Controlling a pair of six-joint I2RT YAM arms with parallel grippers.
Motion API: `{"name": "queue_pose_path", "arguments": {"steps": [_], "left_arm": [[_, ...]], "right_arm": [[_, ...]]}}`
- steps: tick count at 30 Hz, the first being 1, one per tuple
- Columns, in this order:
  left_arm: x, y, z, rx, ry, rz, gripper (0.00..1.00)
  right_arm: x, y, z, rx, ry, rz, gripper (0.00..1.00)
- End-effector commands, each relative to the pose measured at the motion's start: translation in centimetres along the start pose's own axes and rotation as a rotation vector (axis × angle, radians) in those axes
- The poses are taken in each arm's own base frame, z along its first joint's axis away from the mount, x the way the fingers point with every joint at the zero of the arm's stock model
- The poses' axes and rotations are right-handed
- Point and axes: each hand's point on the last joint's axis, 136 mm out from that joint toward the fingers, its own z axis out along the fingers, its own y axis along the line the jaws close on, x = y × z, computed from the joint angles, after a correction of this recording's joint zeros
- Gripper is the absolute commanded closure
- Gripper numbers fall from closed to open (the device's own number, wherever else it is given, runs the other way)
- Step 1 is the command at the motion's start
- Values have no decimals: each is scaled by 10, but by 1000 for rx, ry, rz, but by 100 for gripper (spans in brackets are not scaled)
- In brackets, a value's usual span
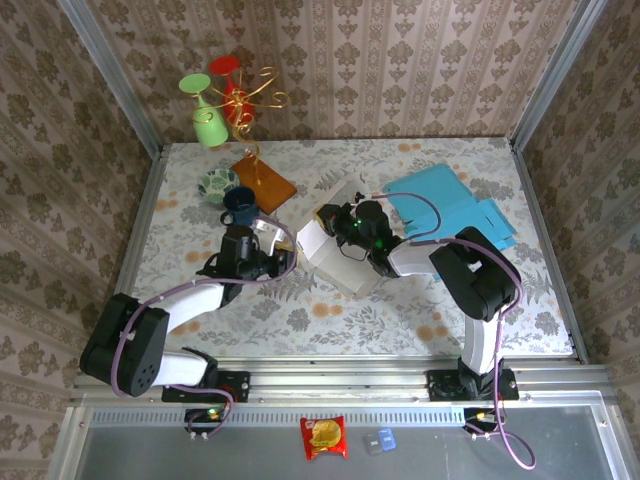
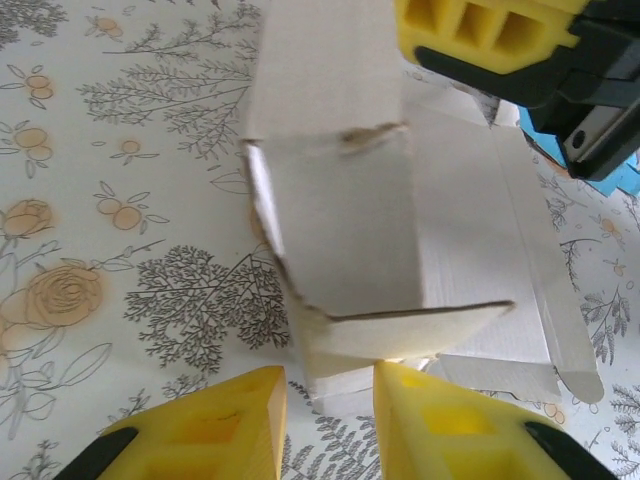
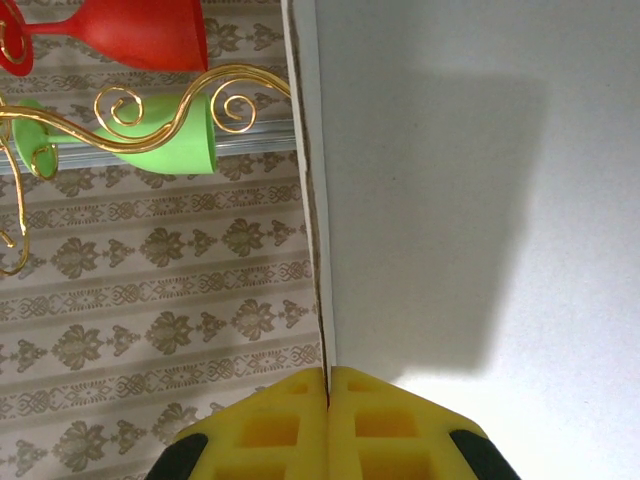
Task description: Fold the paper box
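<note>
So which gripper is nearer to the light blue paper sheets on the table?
Right. The right gripper, shut on the paper box, is left of the sheets; the left gripper is beyond the box, farther left.

Paper box (image 2: 340, 230): matt wht card; table cover (image 2: 100, 250) smooth, slight sheen.
</note>
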Motion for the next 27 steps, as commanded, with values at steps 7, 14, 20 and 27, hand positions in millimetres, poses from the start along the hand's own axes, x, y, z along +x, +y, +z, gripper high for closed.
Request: {"name": "queue_pose_path", "arguments": {"steps": [7, 14, 20, 27], "left_arm": [[-22, -6, 8, -8, -50, 34, 68], [-23, -5, 11, -17, -52, 29, 69], [-20, 3, 13, -71, -48, 22, 70], [-18, 12, 20, -131, -61, 17, 71]], "right_arm": [[2, 7, 4, -48, -14, 28, 100], [1, 8, 4, -56, -21, 37, 100], [3, 4, -1, -97, -51, 38, 100], [1, -14, -9, -112, -88, 40, 100]]}}
